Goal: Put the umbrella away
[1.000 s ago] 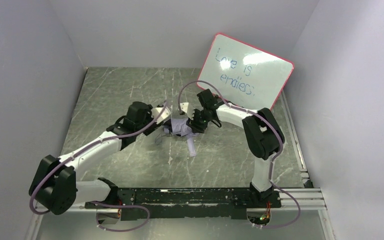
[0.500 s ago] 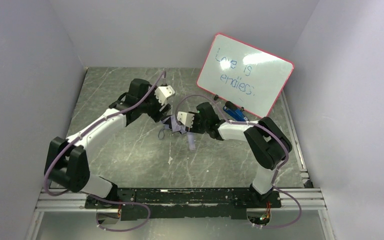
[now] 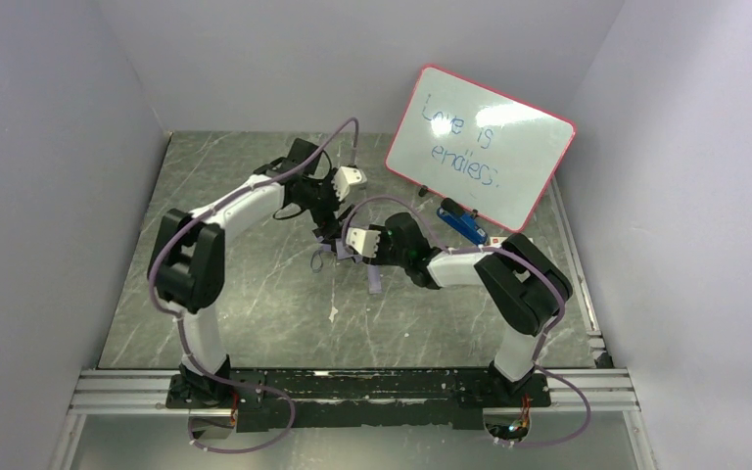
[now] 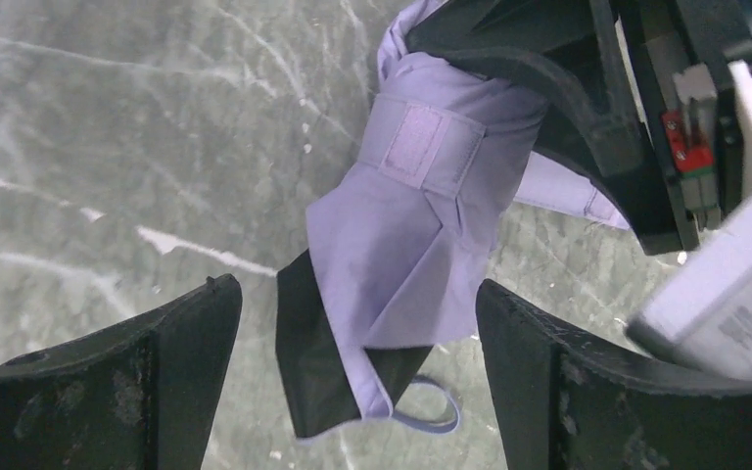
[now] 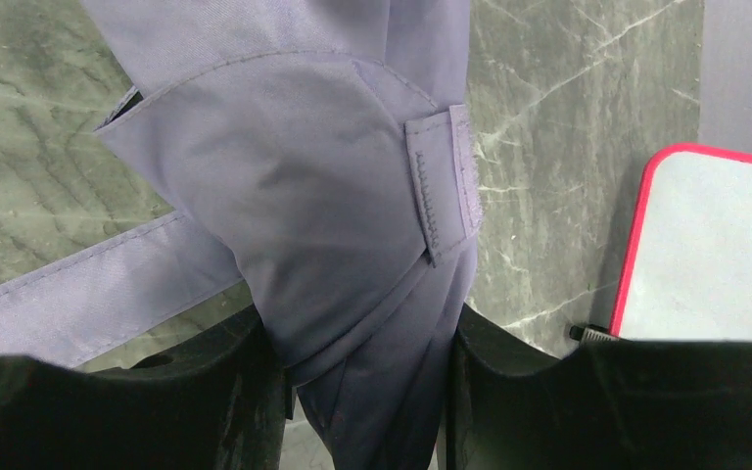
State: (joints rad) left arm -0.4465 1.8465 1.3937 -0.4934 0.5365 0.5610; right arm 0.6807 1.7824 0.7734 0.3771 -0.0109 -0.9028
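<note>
The umbrella [image 4: 401, 245] is lavender-purple outside, black on its lining. The table [image 3: 245, 294] is dark green-grey, marbled with pale veins. The whiteboard [image 3: 480, 147] — white, red-rimmed — carries blue writing; the eraser [image 3: 461, 223] is blue.

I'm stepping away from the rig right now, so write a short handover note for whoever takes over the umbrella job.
Left hand: open, straddling the umbrella, not gripping it.
Right hand: shut on the umbrella's bundled fabric.
Umbrella: middle of the table, folded, canopy gathered.
Done: folded and bunched; the wrap strap sticks out loose on the table.
Left: the strap isn't fastened. Fasten it, then stow the umbrella.
</note>
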